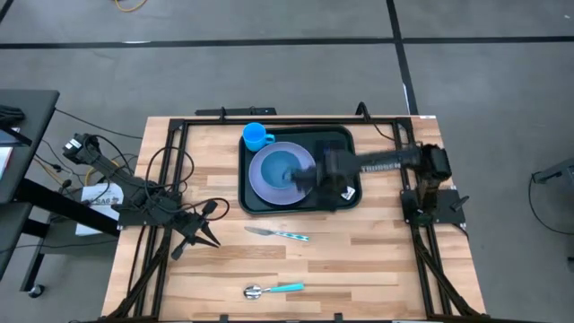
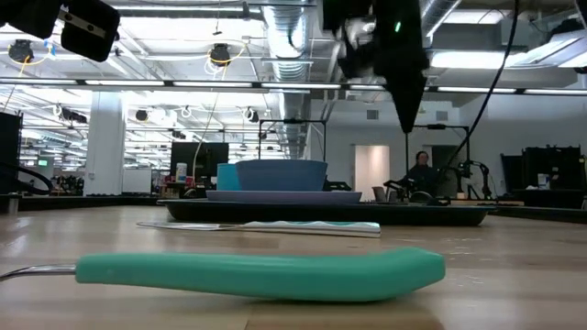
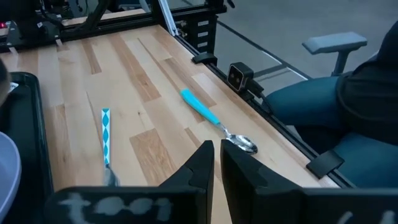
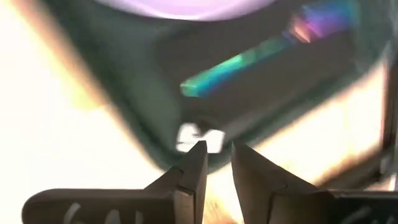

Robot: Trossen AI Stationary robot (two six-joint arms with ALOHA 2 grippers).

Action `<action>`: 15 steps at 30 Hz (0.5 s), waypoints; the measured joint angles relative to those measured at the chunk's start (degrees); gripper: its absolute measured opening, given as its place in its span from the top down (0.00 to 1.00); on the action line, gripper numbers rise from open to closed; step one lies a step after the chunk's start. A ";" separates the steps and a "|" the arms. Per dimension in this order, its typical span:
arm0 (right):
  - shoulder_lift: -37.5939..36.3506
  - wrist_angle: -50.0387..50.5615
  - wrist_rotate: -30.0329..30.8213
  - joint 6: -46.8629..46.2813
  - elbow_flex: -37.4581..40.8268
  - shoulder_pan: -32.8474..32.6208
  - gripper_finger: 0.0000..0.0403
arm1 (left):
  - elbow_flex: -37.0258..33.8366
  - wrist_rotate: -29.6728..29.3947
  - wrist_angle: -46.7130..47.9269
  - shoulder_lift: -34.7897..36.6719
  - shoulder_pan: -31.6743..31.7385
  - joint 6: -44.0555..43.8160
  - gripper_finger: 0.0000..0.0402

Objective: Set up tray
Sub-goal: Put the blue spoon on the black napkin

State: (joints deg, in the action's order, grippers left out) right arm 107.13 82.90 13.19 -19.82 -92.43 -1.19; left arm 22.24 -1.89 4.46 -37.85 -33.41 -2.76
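1. Far left: my left gripper [image 1: 212, 240] hangs parked over bare wood near the table's [image 1: 377, 269] left side, fingers pressed together on nothing. I reckon it is simply out of the way there, with open board all round it.

2. Just right of it, the knife [image 1: 280, 234] lies flat in front of the tray, teal handle pointing right. Nearer the front edge sits the spoon [image 1: 272, 289], well apart from the knife. Both are still outside the tray, so I judge they are yet to go in.

3. Centre: the tray [image 1: 254, 205] sits toward the table's far side. The purple plate [image 1: 266, 182] rests in it with the blue bowl [image 1: 280, 167] on top, and the blue cup [image 1: 256, 136] stands in the tray's far-left corner. Stacking them leftward leaves the tray's right strip for the dark napkin and fork.

4. Right: my right gripper [image 4: 216, 163] is over that right strip, above the near corner. Its fingers stand a narrow gap apart, and nothing sits between them. The shiny teal-handled fork [image 4: 249, 59] lies on the napkin just ahead.

5. The raised rim is close beneath me, so any low move outward needs to lift over it first. Rightward is clear wood up to the frame rail.
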 joint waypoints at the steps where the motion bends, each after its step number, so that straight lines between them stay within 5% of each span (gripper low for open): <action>1: 0.00 -1.17 -0.35 1.79 -0.40 -2.40 0.83 | 0.00 0.00 -0.24 0.00 0.02 -0.02 0.96; 7: 0.00 -21.10 -7.42 3.44 -2.62 -14.49 0.83 | 0.01 -0.87 -3.38 0.00 0.00 -0.09 0.96; 15: 0.00 -46.71 -6.50 2.00 -3.03 -25.28 0.83 | 0.00 -2.74 -4.16 0.00 0.01 -2.07 0.96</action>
State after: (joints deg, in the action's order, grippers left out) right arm 107.13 36.18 6.69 -17.82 -95.46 -26.47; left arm 22.24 -4.63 0.30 -37.85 -33.40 -4.83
